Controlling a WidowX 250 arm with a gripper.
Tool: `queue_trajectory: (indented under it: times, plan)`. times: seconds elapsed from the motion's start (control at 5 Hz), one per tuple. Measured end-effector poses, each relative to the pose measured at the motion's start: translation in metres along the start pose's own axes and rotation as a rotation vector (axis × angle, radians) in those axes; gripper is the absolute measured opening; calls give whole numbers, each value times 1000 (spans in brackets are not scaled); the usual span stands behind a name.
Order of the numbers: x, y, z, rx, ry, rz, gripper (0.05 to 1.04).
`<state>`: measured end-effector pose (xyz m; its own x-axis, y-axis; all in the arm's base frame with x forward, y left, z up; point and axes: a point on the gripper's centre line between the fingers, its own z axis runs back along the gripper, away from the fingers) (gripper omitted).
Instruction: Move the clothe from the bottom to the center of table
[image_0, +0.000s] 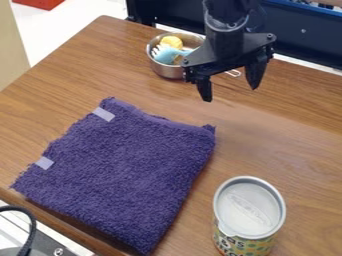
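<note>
My black two-finger gripper (230, 92) hangs over the wooden table (294, 150), its fingers spread wide. From my remote post, I see the folded purple terry towel (127, 165) lying flat, below and left of the fingertips in the camera view, well apart from them, two pale patches along its left side. Up and left of the fingers sits a metal bowl (167, 71) holding what may be toy food; below them, nearer the camera, stands a lidded can (247, 215).
</note>
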<state>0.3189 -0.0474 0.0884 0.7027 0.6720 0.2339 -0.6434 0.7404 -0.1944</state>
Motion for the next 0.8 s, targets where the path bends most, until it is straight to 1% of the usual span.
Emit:
queue_trajectory:
  times: [0.2,0.4,0.6,0.8]
  plan:
    - [-4,4,-6,22,17,-5,1000]
    - [-5,23,-6,70,44,-17,1000]
    - [3,41,6,54,47,-67,1000]
    - [-2,67,10,56,104,-176,955]
